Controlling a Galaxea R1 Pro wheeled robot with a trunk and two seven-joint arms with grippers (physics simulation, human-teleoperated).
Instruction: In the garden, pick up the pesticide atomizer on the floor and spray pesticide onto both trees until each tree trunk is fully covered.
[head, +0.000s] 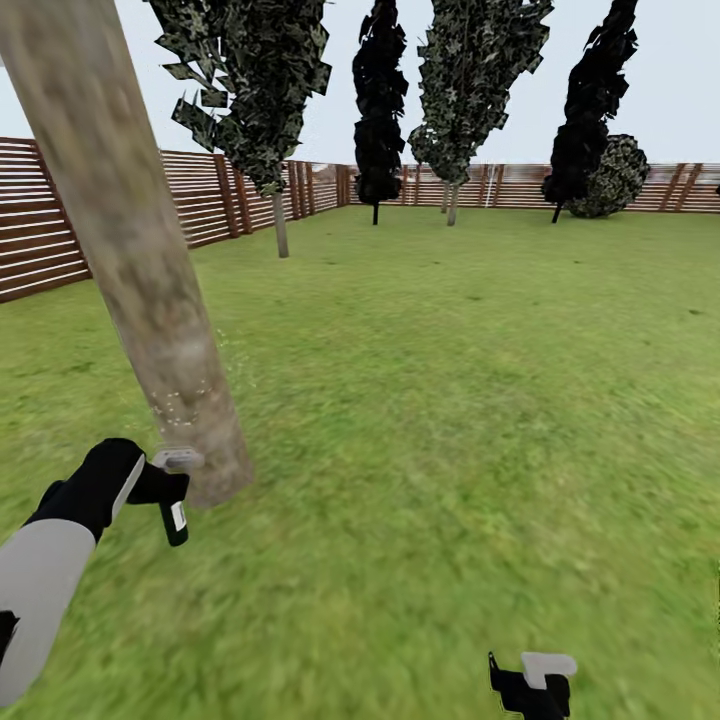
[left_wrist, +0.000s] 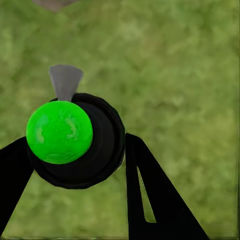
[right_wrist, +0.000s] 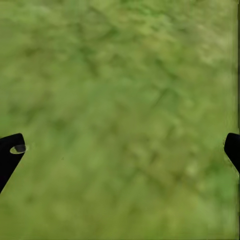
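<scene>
The left arm (head: 40, 590) has a smooth pale grey forearm with no seams, screws or cables showing. Toward the wrist it changes to a rounded matt black section, with a thin grey edge where the two colours meet. The left tool (head: 172, 490) is black, with a small white patch on the bottle it holds and a light grey block near its top. In the left wrist view its fingers (left_wrist: 155, 200) are flat, wedge-shaped and black, one with a long narrow slot cut through it.

The right tool (head: 530, 685) is also black, carrying a light grey block. Its fingertips (right_wrist: 10, 155) are black and rounded, one with a small pale oval mark.
</scene>
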